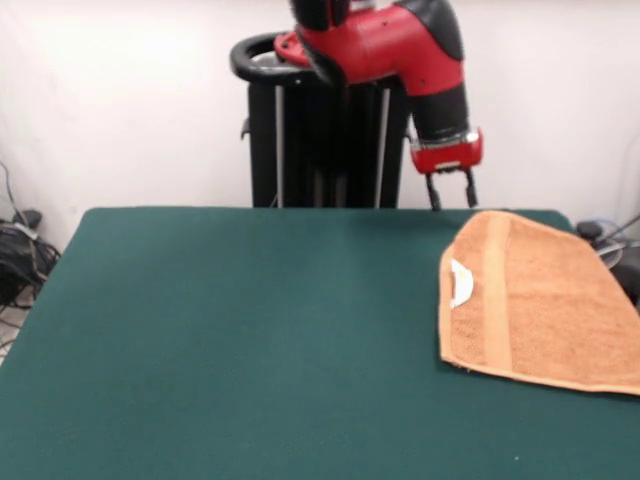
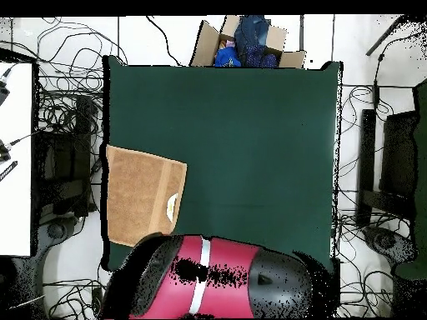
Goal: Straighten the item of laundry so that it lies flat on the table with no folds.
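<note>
So the orange-tan towel [image 1: 545, 305] sits way off at one side of the green tabletop [image 1: 250, 340], right against the edge near the robot's end. In the front view it runs out of the picture on the right. In the overhead view its outer edge lines up with the tabletop's side edge, maybe hanging slightly over, hard to say.

Look-wise: it's terry cloth and seems doubled over, since the shape is a shortish rectangle rather than a long one. A smoother woven band [image 1: 497, 295] runs across it near the inner end, a touch brighter than the fluffy part. A small white care tag [image 1: 461, 283] sticks out at that inner edge, curled a bit. The surface looks mostly smooth, no big bunches, though the far corner is rounded off and the near edge shows a thin hem line. It lies a bit skewed to the tabletop edges.

The red and black arm [image 1: 400, 45] hangs above the far edge, and the gripper [image 1: 452, 190] is up in the air just past the towel's far corner, not touching it. Its two thin black fingers [image 1: 434, 192] point down with a clear gap between them, nothing held.

There's also a cardboard box [image 2: 242, 42] with some blue stuff past the opposite end of the tabletop.
</note>
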Robot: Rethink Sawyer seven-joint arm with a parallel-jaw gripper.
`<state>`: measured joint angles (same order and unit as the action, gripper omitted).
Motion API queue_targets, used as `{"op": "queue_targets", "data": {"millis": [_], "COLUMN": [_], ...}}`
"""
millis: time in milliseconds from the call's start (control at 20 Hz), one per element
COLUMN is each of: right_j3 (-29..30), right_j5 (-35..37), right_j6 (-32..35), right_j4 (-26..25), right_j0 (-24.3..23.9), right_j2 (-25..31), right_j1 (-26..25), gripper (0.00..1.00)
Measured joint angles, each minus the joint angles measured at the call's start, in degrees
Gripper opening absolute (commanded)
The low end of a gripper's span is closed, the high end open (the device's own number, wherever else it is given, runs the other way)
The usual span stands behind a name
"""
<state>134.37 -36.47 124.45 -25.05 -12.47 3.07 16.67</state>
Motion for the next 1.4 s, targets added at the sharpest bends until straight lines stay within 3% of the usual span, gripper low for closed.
{"op": "queue_targets", "data": {"millis": [500, 700, 900, 1400], "right_j3": [0.0, -1.3, -3.6, -10.6], "right_j5": [16.2, 28.8, 36.8, 39.3], "right_j6": [0.0, 0.0, 0.0, 0.0], "right_j4": [-0.1, -0.1, -0.2, -3.3], "right_j0": [-4.9, -6.3, -7.0, -10.1], "right_j2": [-0.4, -0.4, 0.3, 3.6], "right_j1": [8.9, 13.1, 14.4, 13.5], "gripper": [1.0, 1.0, 1.0, 1.0]}}
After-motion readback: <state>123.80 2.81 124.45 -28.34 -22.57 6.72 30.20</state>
